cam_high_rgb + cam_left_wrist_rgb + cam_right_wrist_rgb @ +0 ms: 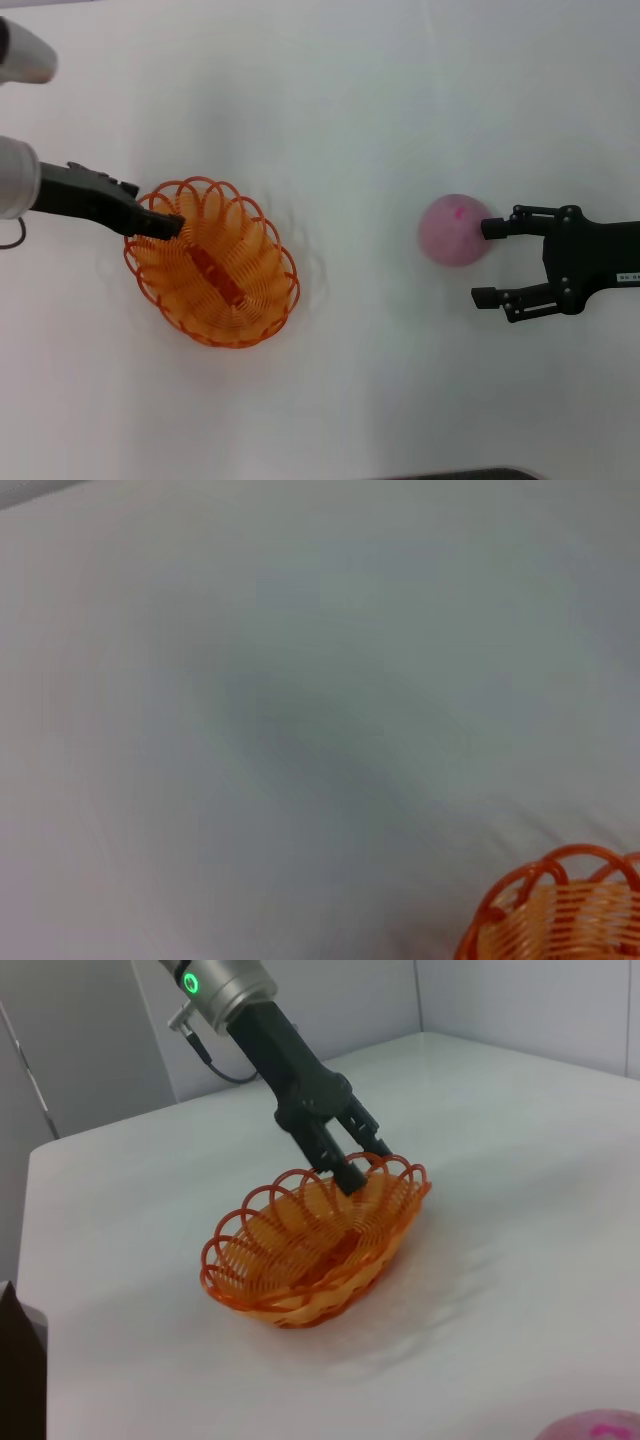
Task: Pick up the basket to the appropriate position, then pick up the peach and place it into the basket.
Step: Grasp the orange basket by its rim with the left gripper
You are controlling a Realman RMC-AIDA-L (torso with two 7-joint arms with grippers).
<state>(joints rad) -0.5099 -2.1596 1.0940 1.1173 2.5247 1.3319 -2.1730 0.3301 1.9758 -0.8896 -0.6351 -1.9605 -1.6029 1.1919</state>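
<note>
The orange wire basket point(212, 262) rests on the white table at the left; it also shows in the left wrist view point(560, 910) and the right wrist view point(315, 1245). My left gripper point(165, 225) is at its far-left rim, and its fingers point(350, 1172) are open astride the looped rim, one inside and one outside. The pale pink peach point(455, 230) lies on the table at the right; a sliver of it shows in the right wrist view point(590, 1427). My right gripper point(485, 262) is open just right of the peach, with its upper fingertip point(490, 228) above the peach's side.
The white table point(350, 120) stretches between basket and peach. A dark object point(20, 1370) stands at the table's edge in the right wrist view. A wall runs behind the table.
</note>
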